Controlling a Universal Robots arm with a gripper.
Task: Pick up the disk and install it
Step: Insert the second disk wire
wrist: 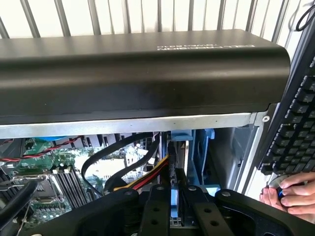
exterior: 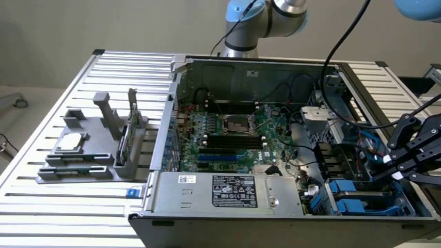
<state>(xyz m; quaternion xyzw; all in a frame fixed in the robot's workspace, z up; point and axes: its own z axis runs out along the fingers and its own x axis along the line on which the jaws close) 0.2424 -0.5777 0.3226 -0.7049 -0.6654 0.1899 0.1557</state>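
Observation:
My gripper [exterior: 394, 166] hangs over the drive bay at the exterior view's right end of the open computer case [exterior: 165, 134]. In the wrist view its two black fingers [wrist: 156, 209] stand close together on a thin blue-edged slab seen edge-on, the disk [wrist: 173, 195]. The disk points into the case, towards blue plastic bay parts [wrist: 189, 147] and a bundle of black, red and yellow cables [wrist: 147, 172]. In the exterior view the gripper's body hides the disk. Blue drive carriers [exterior: 351, 199] sit in the bay just below the gripper.
The motherboard [exterior: 234, 134] and a labelled power supply [exterior: 220, 188] fill the case. A grey rack [exterior: 82, 155] at the exterior view's left holds a square chip [exterior: 72, 142] and an upright card [exterior: 132, 121]. A hand [wrist: 290, 194] rests by a keyboard [wrist: 295, 123] beside the case.

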